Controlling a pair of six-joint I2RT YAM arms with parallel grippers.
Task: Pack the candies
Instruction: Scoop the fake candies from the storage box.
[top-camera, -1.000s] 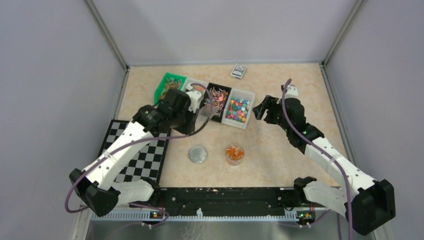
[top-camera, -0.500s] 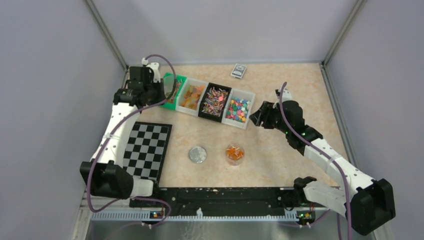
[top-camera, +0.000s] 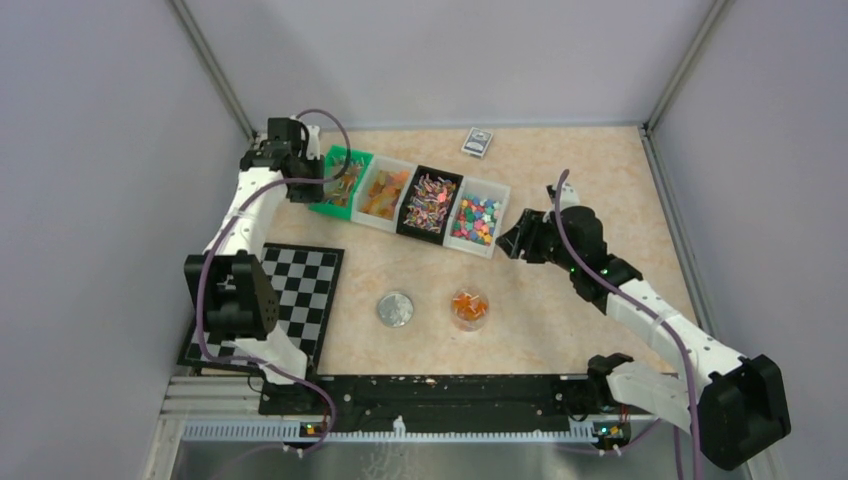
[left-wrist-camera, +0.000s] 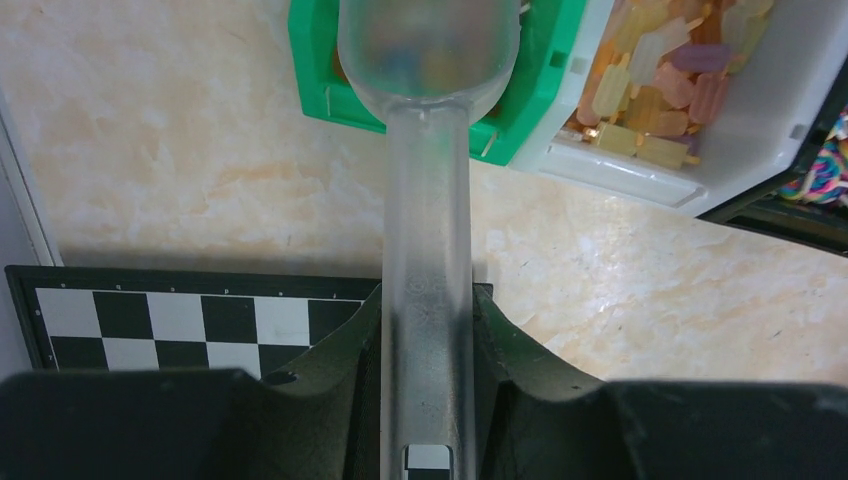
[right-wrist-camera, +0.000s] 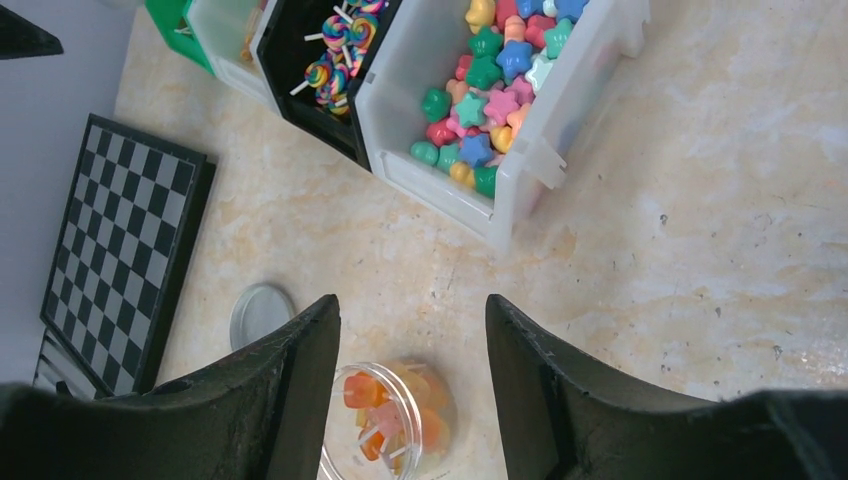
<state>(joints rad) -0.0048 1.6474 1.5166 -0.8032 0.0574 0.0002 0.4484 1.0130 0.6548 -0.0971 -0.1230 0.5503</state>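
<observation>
Orange and pink candies (top-camera: 469, 305) lie in a small clear cup on the table; the cup also shows between my right fingers in the right wrist view (right-wrist-camera: 395, 420). My left gripper (top-camera: 292, 152) is at the far left, shut on the handle of a frosted clear scoop (left-wrist-camera: 428, 200). The scoop's bowl hangs over the green bin (left-wrist-camera: 535, 95), its contents blurred. My right gripper (top-camera: 515, 238) is open and empty, above the table just right of the star-candy bin (right-wrist-camera: 500, 90).
Four bins stand in a row: green (top-camera: 340, 180), white with pale popsicle candies (top-camera: 385, 192), black with lollipops (top-camera: 430, 200), white with stars (top-camera: 477, 218). A round silver lid (top-camera: 396, 308) lies left of the cup. A chessboard (top-camera: 300, 300) lies at left, a small card (top-camera: 478, 142) at the back.
My left arm has swung with the scoop from over the middle bins to the far left, over the green bin. My right gripper has drifted slightly nearer and stays open.
</observation>
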